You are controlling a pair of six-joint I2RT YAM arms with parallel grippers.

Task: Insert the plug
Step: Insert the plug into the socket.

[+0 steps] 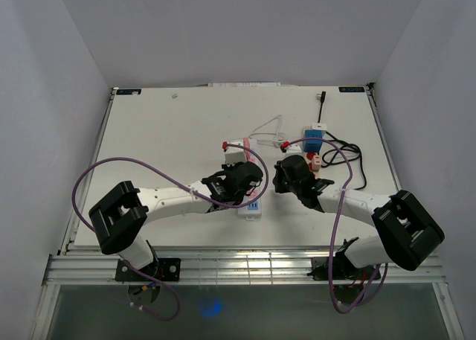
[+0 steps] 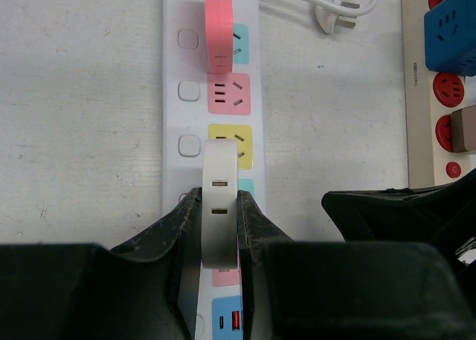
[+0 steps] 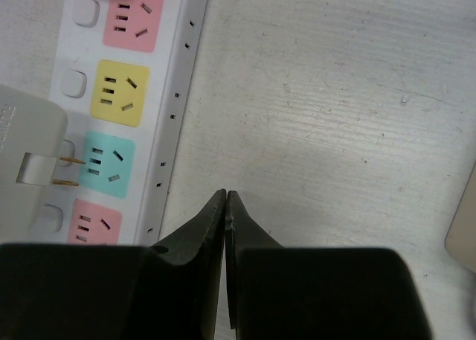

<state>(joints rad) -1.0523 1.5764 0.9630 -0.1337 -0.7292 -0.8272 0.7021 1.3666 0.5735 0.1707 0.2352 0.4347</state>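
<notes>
From above, we see our left claw (image 1: 239,169) clamped on the white plug (image 1: 236,155) over the power strip (image 1: 251,206). Our right claw (image 1: 286,170) is just to its right.

At the left wrist, both fingers (image 2: 251,217) pinch the plug (image 2: 219,176), and the strip (image 2: 172,132) runs on ahead beneath it.

At the right wrist, our claw (image 3: 225,200) is pressed together and empty above the table (image 3: 335,94). Ahead and left, the plug (image 3: 26,154) shows bare prongs at the teal socket (image 3: 108,165), not seated.
</notes>
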